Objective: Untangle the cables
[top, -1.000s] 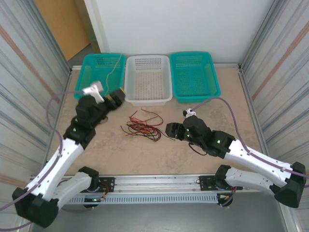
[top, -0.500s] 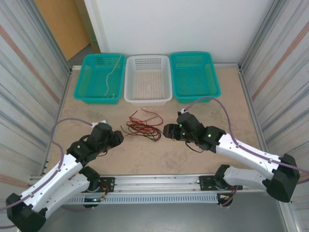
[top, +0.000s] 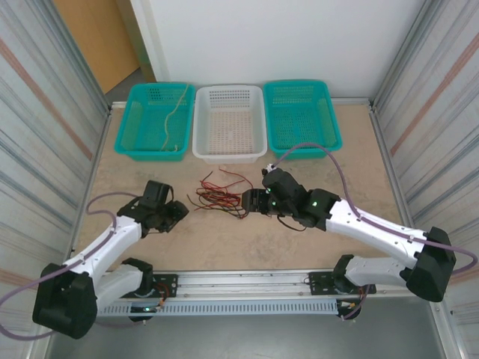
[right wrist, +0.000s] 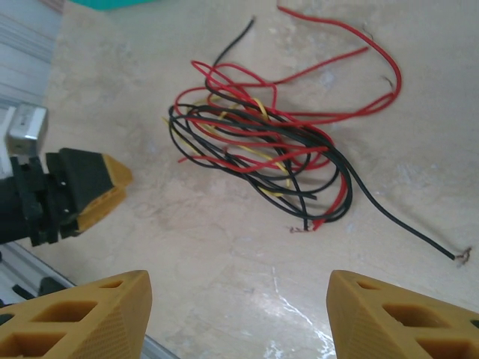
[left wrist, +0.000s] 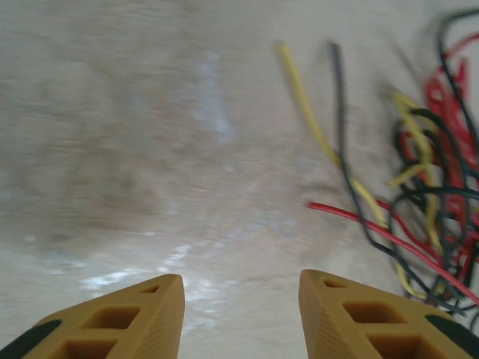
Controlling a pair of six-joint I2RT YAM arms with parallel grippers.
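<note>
Bare table (top: 224,241) lies open on the near side of the cables (top: 221,196). A row of baskets (top: 229,155) blocks the far edge.

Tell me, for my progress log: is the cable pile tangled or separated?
Tangled: red, black and yellow cables loop through one another in one heap.

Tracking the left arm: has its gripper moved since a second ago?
Yes. The left gripper pulled back from the left teal basket, downward in the top view.

Red, black, yellow cables (right wrist: 262,146) lie loosely tangled
</note>
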